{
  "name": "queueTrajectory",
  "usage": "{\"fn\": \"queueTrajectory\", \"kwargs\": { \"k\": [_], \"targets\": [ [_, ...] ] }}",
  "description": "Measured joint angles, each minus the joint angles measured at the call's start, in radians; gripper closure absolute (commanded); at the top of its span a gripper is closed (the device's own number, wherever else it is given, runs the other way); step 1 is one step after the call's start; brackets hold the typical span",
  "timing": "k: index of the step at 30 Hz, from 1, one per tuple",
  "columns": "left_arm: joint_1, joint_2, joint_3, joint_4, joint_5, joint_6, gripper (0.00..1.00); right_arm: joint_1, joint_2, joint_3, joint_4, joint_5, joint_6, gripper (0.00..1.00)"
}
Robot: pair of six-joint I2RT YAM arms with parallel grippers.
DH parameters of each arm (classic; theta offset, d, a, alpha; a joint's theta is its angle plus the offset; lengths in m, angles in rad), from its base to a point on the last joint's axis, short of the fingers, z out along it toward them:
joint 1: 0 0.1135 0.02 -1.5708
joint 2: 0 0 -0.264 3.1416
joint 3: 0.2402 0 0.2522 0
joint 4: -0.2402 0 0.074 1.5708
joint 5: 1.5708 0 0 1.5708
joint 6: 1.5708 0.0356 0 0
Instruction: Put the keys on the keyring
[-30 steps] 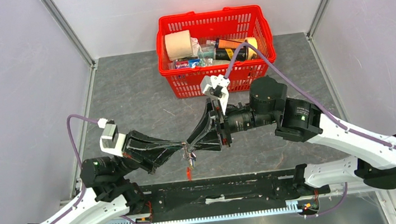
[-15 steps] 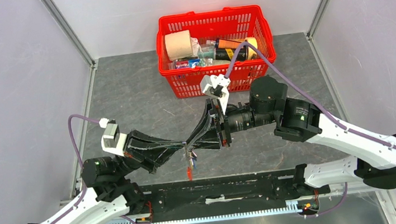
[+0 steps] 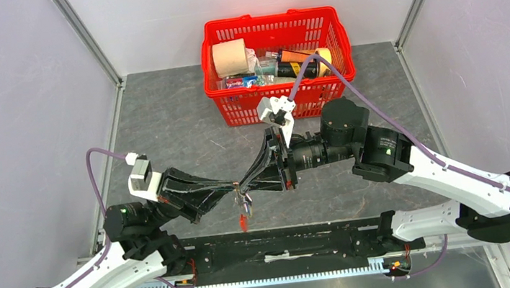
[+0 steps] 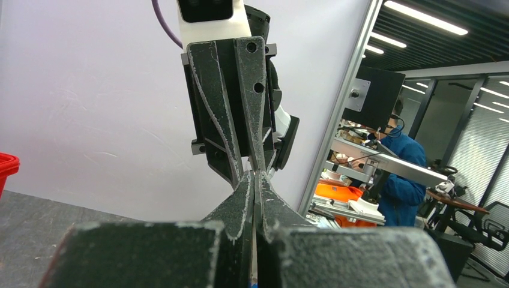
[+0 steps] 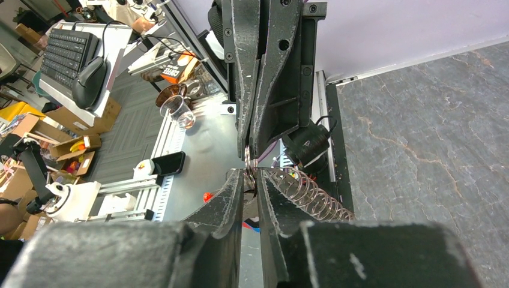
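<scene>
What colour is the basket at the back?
The basket is red, seen best from the top camera.

Glossy coiled-metal keyring [image 5: 312, 203]; scuffed, matt black jaws.

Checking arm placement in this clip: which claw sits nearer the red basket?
Right. The right claw extends from just in front of the red basket. The left claw lies toward the near-left, farther off. Their tips meet at the keyring.

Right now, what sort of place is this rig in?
Likely a robotics lab in an office: metal posts frame the table, and beyond it a desk holds a keyboard and mouse, with a person working nearby.
</scene>
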Motion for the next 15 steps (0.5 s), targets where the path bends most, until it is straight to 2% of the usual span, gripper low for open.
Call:
{"fn": "queueTrajectory", "kwargs": {
  "k": [4,8,15],
  "targets": [
    [0.000,-0.001,0.000,0.002,-0.002,0.000,0.98,0.002,0.000,0.000,0.000,0.000,0.000,0.85],
    [0.000,-0.001,0.000,0.004,-0.002,0.000,0.98,0.002,0.001,0.000,0.001,-0.001,-0.001,1.00],
    [0.000,-0.001,-0.002,0.007,-0.002,-0.005,0.98,0.002,0.001,0.000,0.003,-0.011,-0.011,1.00]
  ]
}}
